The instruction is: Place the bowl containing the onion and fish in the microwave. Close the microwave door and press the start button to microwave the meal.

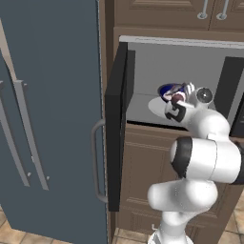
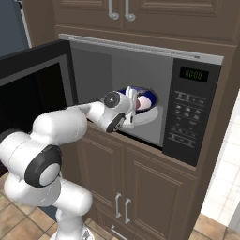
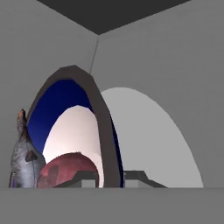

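Fridge: one tall blue-grey fridge (image 1: 52, 119) stands left of me, two long handles on it.
Microwave: one microwave (image 2: 140, 84), grey inside, open at the front.
Door: one microwave door (image 1: 116, 126), swung wide to the left; lots of free room in front.
Turntable: one white turntable (image 3: 153, 140), bare on one side of the bowl.
Bowl: one blue bowl (image 3: 65, 100), inside the microwave, over the turntable.
Fish: one fish (image 3: 24, 162), in the bowl by its edge.
Onion: one onion (image 3: 65, 168), beside the fish.
Fingers: my gripper (image 3: 110, 178) pinches the bowl's rim, I think, one finger each side.
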Robot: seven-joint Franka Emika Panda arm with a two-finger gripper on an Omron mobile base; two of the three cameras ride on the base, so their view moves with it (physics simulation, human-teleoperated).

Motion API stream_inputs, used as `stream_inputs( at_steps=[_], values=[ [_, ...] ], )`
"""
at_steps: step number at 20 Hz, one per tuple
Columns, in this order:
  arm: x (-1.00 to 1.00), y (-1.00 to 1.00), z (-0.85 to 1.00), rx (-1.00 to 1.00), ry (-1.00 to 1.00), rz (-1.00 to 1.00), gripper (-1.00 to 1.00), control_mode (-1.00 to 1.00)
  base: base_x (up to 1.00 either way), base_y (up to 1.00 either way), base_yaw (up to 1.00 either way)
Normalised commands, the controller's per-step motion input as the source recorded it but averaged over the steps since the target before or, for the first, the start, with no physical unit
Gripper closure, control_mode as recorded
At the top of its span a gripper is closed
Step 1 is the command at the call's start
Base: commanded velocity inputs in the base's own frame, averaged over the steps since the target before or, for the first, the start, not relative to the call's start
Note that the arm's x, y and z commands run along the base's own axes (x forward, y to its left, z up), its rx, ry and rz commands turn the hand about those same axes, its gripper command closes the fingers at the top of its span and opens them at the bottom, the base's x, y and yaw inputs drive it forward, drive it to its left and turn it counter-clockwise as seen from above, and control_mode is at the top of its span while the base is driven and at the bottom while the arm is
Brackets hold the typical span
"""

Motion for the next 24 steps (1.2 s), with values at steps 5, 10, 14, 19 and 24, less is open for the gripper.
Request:
stream_inputs(
  at_steps=[5, 10, 14, 19, 24],
  values=[
    [-0.03, 0.0, -0.02, 0.0, 0.02, 0.0, -1.0, -1.0, 0.0, 0.0, 0.0],
    [-0.4, -0.01, 0.11, 0.0, 0.0, 0.0, -1.0, -1.0, 0.0, 0.0, 0.0],
    [-0.42, -0.08, 0.46, 0.0, 0.0, 0.0, -1.0, -1.0, 0.0, 0.0, 0.0],
    [-0.75, 0.0, 0.45, -0.02, 0.0, 0.08, -1.0, -1.0, 0.0, 0.0, 0.0],
    [-1.0, 0.0, 0.15, -0.15, 0.0, 0.25, -1.0, -1.0, 0.0, 0.0, 0.0]
  ],
)
